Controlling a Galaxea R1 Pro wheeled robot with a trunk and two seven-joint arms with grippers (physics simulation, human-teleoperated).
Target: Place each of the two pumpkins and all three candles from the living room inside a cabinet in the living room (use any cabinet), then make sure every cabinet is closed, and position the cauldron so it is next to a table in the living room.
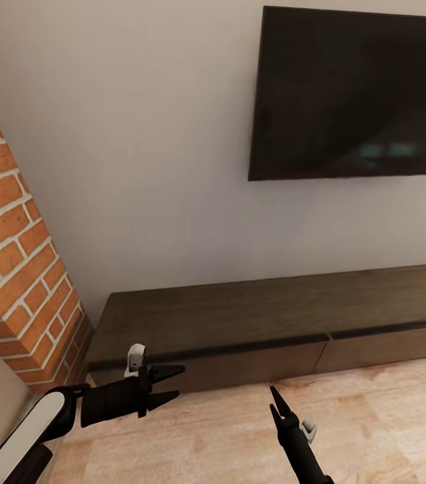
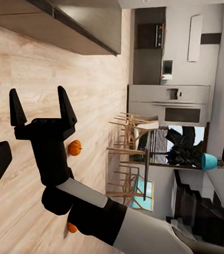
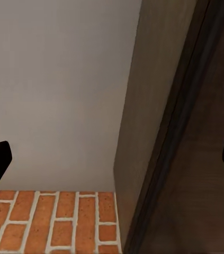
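The cabinet (image 1: 253,323) runs along the wall under the TV, and all the drawer fronts I see are shut. My left gripper (image 1: 171,384) hovers open by its left end, with nothing between the fingers. My right gripper (image 1: 275,401) hangs over the floor in front of the cabinet. In the left wrist view the right gripper (image 2: 40,108) is open and holds nothing. One orange pumpkin (image 2: 74,147) lies on the floor beyond it. A second pumpkin (image 2: 70,228) peeks out from behind the right arm. The candles and the cauldron are out of view.
The red-brick fireplace (image 1: 11,255) stands close on the left, next to the cabinet's end (image 3: 186,132). A black TV (image 1: 354,94) hangs above. Wooden dining chairs (image 2: 127,159) and grey kitchen units (image 2: 170,103) lie far off across the plank floor (image 1: 374,417).
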